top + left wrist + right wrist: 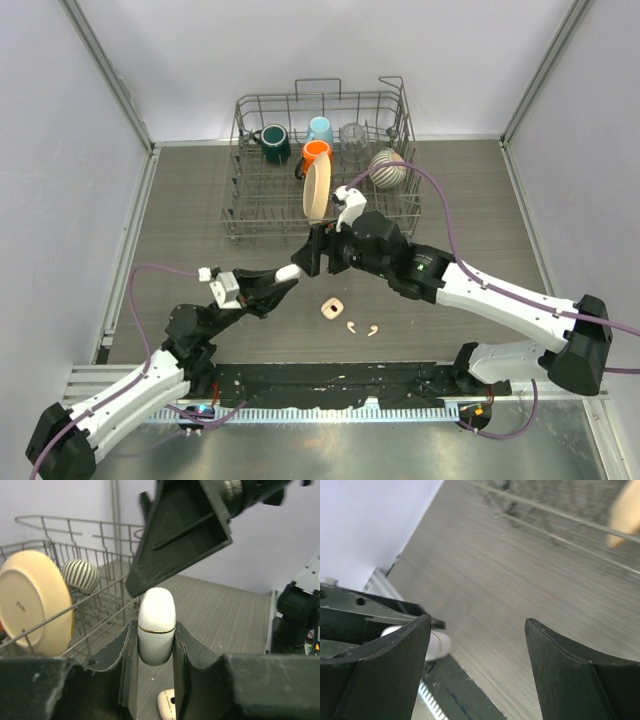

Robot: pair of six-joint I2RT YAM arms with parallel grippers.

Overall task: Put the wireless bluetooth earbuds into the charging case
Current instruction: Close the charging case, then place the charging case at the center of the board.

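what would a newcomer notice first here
The left gripper is shut on a glossy white rounded plastic charging case with a gold seam, held above the grey wood-grain table, with the open right gripper close beside it. Two tiny white plastic earbuds lie on the table nearby, and a wire dish rack of crockery stands behind.

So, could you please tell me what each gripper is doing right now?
Left gripper: closed on the white charging case.
Right gripper: open, holding nothing.
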